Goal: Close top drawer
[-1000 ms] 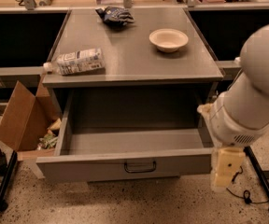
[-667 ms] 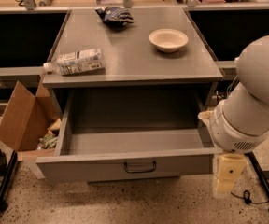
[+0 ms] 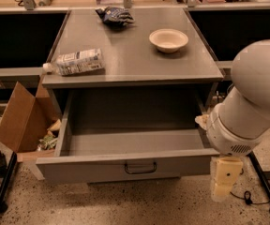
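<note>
Below the grey cabinet top (image 3: 135, 74): 1 top drawer (image 3: 88, 168), grey metal, pulled well out toward the camera and standing open. Its flat front carried 1 small dark bar handle (image 3: 140, 167) at centre.

At the front's right end: 1 gripper (image 3: 225, 181), cream-coloured, hanging down from the white arm (image 3: 252, 102), just beside the drawer's right front corner and low over the speckled floor (image 3: 139, 203). Contact with the drawer could not be told. Whether it was open or closed could not be told either, and nothing was seen in its hold.

On the cabinet top: 1 pale bowl (image 3: 168, 40), upright, right of centre toward the back; 1 bottle (image 3: 74, 62), lying on its side near the front left edge; 1 dark bag (image 3: 115, 16), crumpled, at the back, well apart from both.

Left of the drawer: 1 cardboard box (image 3: 18, 121), tilted open on the floor, holding scraps, just beside the drawer's left wall.
</note>
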Motion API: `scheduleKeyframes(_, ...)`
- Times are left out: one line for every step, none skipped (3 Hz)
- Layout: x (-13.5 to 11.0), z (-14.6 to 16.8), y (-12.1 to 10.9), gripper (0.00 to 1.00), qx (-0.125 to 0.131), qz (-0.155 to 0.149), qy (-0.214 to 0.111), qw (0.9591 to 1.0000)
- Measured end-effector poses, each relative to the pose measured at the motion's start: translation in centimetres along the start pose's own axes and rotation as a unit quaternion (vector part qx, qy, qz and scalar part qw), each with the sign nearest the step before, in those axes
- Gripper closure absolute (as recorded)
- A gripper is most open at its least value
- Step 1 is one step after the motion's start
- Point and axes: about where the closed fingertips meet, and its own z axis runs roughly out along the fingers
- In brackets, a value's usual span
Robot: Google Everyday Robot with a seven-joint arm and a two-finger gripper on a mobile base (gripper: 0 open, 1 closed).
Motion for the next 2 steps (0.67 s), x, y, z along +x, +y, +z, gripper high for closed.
scheduleKeyframes(-0.1, 3.0, 1.3, 0.15, -0.008, -0.015, 0.008, 0.9998)
scheduleKeyframes(0.3, 7.0, 3.3, 0.39, -0.015, -0.026, 0.01, 0.9995)
